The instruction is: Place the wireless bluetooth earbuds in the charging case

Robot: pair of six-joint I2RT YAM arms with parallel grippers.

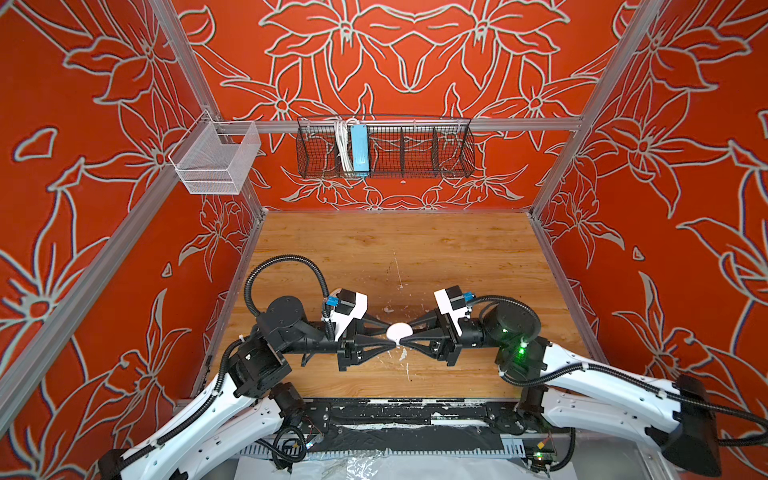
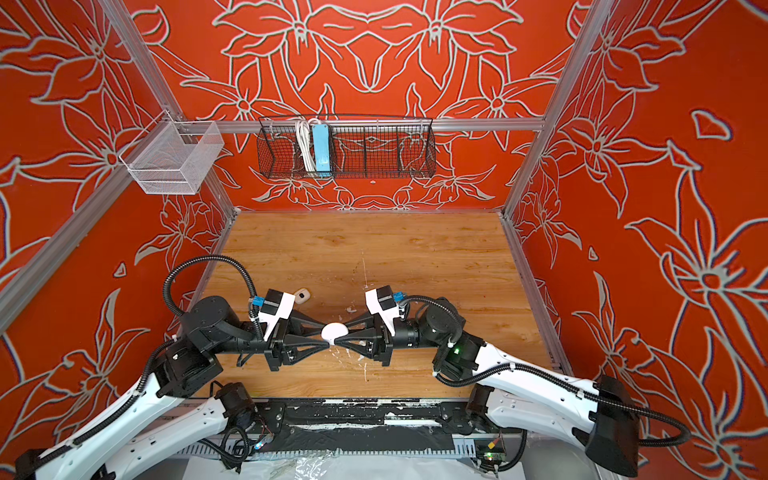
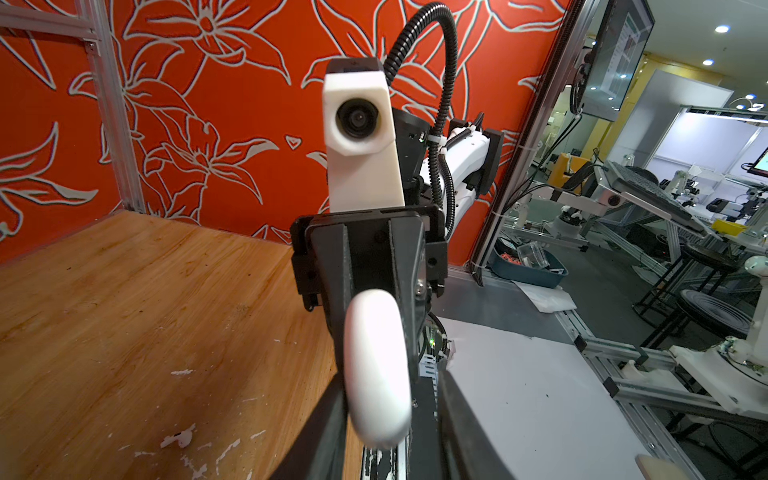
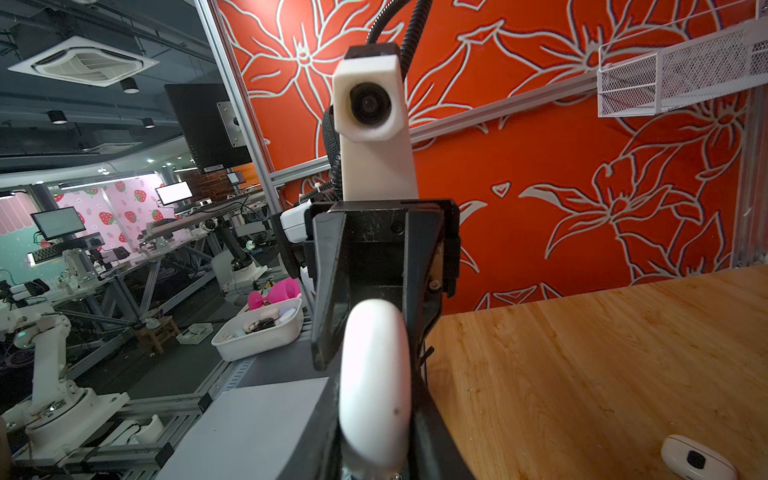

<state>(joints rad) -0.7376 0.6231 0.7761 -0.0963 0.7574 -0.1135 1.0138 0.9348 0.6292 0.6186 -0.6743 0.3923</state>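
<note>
The right end effector (image 1: pixel 406 336) is clamped narrow on the closed white case (image 1: pixel 400 331), above the table (image 1: pixel 415 257). The left end effector (image 1: pixel 391 334) faces it, jaws narrow round the other end, its grip uncertain. The case's long axis runs arm to arm. No earbuds visible.
</note>
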